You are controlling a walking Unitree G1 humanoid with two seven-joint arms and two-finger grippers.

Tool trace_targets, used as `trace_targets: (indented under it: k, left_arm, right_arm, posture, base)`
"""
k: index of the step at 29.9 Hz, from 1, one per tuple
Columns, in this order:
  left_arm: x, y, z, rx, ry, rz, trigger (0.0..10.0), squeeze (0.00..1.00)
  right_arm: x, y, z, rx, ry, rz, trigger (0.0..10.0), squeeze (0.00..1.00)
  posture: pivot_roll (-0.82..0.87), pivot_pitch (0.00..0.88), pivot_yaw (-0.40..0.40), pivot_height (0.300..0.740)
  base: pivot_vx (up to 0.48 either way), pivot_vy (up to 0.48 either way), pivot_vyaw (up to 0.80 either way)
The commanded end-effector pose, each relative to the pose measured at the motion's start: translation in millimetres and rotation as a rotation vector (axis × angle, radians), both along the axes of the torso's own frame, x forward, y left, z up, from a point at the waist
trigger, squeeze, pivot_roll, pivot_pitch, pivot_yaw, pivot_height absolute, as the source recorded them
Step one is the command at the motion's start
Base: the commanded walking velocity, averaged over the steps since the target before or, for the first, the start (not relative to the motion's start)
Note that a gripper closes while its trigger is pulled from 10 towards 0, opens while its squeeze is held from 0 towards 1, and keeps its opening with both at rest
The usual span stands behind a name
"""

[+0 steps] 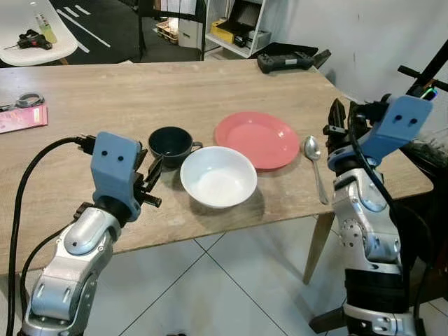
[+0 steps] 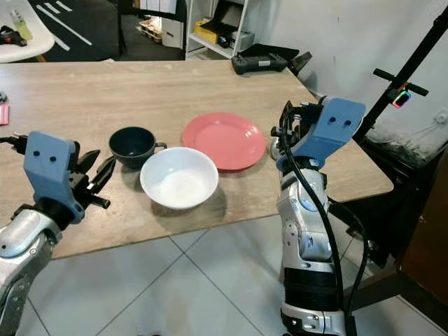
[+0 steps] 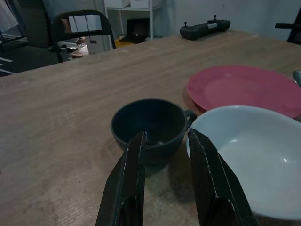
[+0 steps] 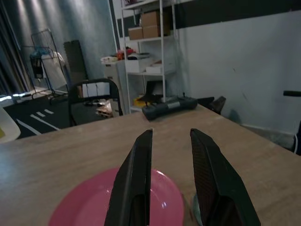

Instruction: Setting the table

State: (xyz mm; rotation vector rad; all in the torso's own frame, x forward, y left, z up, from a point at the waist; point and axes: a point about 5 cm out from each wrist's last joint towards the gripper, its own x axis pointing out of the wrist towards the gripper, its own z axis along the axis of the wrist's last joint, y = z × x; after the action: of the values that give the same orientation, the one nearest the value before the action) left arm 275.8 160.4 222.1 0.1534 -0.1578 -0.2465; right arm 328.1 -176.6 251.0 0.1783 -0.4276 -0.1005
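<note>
On the table (image 1: 105, 98), the cup (image 1: 170, 143) stands left of the plate (image 1: 256, 138), the bowl (image 1: 218, 176) sits in front of and between them, touching the plate's rim, the spoon (image 1: 314, 159) lies just right of the plate, and a remote controller (image 1: 287, 59) rests at the far edge.

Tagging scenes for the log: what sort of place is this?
Probably a workshop or lab set up for dining, not a lived-in home: a long wooden table with dishes, a white metal shelving unit stacked with cardboard boxes, and a black handheld controller on the table's far end.
</note>
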Motion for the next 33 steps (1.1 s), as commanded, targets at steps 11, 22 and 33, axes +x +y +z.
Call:
trace_targets:
  k: [11,22,33]
  left_arm:
    - [2.7,-6.1,-3.0,-0.007,0.006,-0.016,10.0,0.0]
    - [3.2,-8.7,-5.0,-0.01,0.01,-0.021,10.0,0.0]
    - [3.4,-11.2,-6.4,-0.013,0.015,-0.026,10.0,0.0]
  right_arm:
    - [-0.1,-6.8,-7.0,0.018,0.038,-0.023,10.0,0.0]
    - [-0.4,-5.7,-8.1,0.016,0.046,-0.02,10.0,0.0]
    - [-0.9,-6.0,-9.3,0.015,0.053,-0.022,10.0,0.0]
  posture:
    - [0.09,0.055,0.013,0.74]
    - [0.08,0.056,0.013,0.74]
    - [0.08,0.061,0.013,0.74]
  base:
    - [0.0,0.0,-0.7]
    - [0.0,0.0,-0.8]
    - [0.0,0.0,-0.8]
